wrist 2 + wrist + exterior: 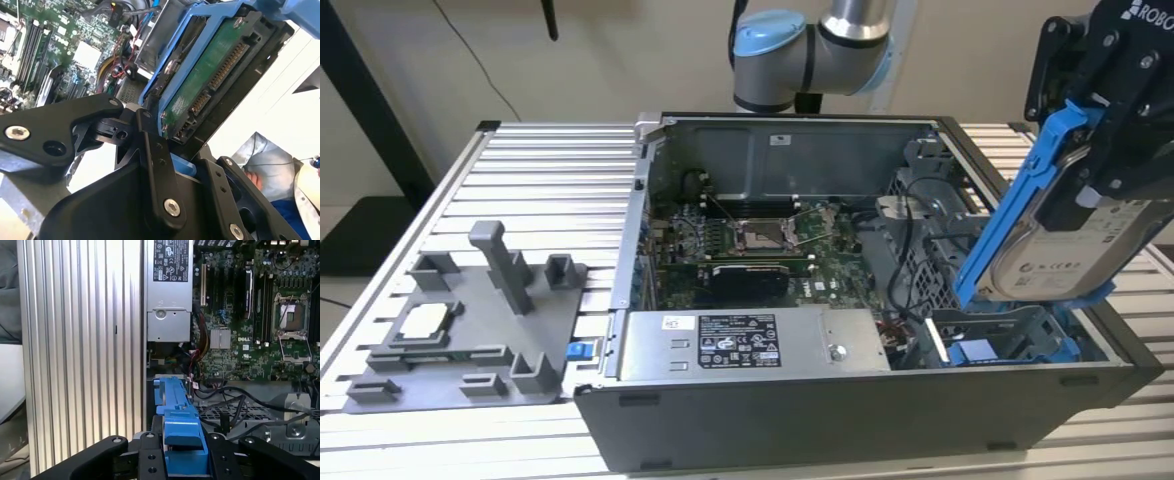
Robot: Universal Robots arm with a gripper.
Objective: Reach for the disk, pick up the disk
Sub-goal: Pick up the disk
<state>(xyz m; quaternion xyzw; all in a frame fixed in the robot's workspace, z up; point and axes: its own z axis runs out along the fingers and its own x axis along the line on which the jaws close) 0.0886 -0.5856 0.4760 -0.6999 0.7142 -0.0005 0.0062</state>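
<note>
Disk: the disk (pixel 1067 240) hangs in the air at the exterior view's right, above the near right corner of the open computer case (pixel 854 420). It is tilted, with its top leaning toward the right and its lower end just over the blue drive bay (pixel 1001 345) without clearly touching it. Its silver face with the white label looks toward the camera in the exterior view, and the blue carrier runs along its left edge.
Disk, close up: in the second wrist view the disk (pixel 210 75) shows its green circuit board and connectors, framed by the blue carrier. In the first wrist view the blue carrier edge of the disk (pixel 177 430) sits between the black fingers.
Gripper: the gripper (pixel 1107 130) is closed on the disk near its upper end, its black fingers (pixel 155 165) pressing the blue carrier from both sides.
Arm: the arm's grey and light blue joint (pixel 801 45) stands behind the far wall of the case.
Case inside: a green motherboard (pixel 747 245) lies on the floor of the case, with a silver power supply (pixel 754 345) at the near edge and loose cables (pixel 907 280) to the right.
Holder: a grey plastic holder (pixel 467 330) rests on the surface at the exterior view's left, well apart from the disk, with a small silver chip (pixel 427 320) lying on it.
Surface: the ribbed metal surface (pixel 547 170) carries the case and the holder.
</note>
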